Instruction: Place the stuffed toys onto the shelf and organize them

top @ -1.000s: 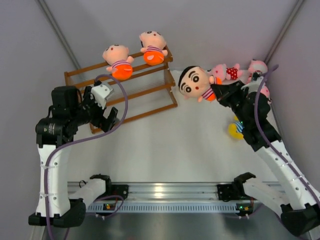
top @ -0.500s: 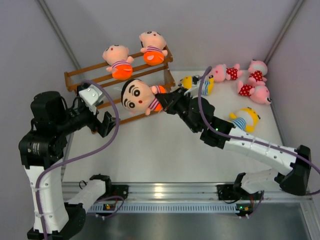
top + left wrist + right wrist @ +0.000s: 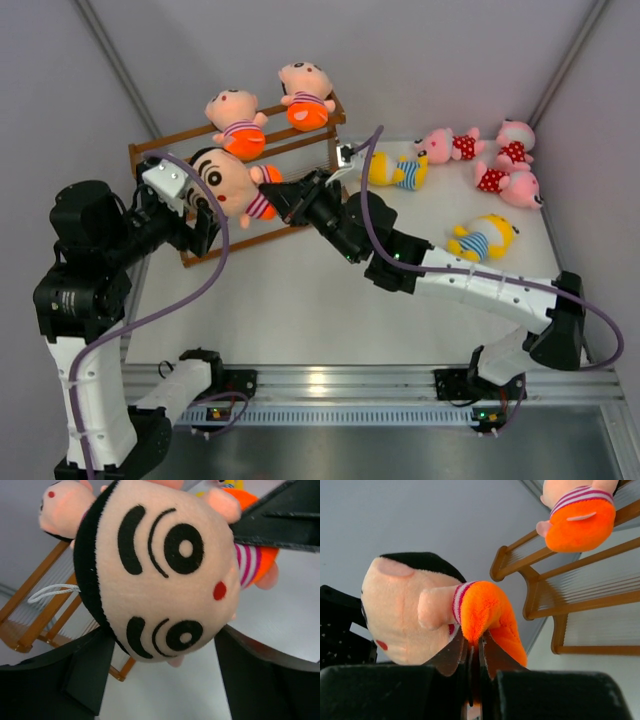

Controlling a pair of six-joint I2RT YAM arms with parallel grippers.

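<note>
My right gripper [image 3: 291, 196] is shut on the orange shorts of a black-haired peach doll [image 3: 230, 183] and holds it in the air in front of the brown stepped shelf [image 3: 318, 184]. In the right wrist view the jaws [image 3: 475, 642] pinch the shorts [image 3: 487, 612]. My left gripper [image 3: 198, 218] is open, and the doll's head [image 3: 160, 575] sits between its spread fingers [image 3: 80, 675]. Two peach dolls [image 3: 237, 124] [image 3: 304, 94] sit on the top tier. Two yellow dolls [image 3: 396, 170] [image 3: 483, 238] and three pink dolls [image 3: 452, 146] [image 3: 514, 135] [image 3: 506, 183] lie on the table at the right.
The shelf stands at the back left against the grey wall, its lower tiers [image 3: 600, 600] bare. The right arm [image 3: 470, 285] stretches across the table's middle. A metal rail [image 3: 330, 385] runs along the near edge.
My right arm has swung the black-haired doll from the right side leftward to the front of the shelf. My left gripper has turned up so that its open fingers flank the doll's head.
</note>
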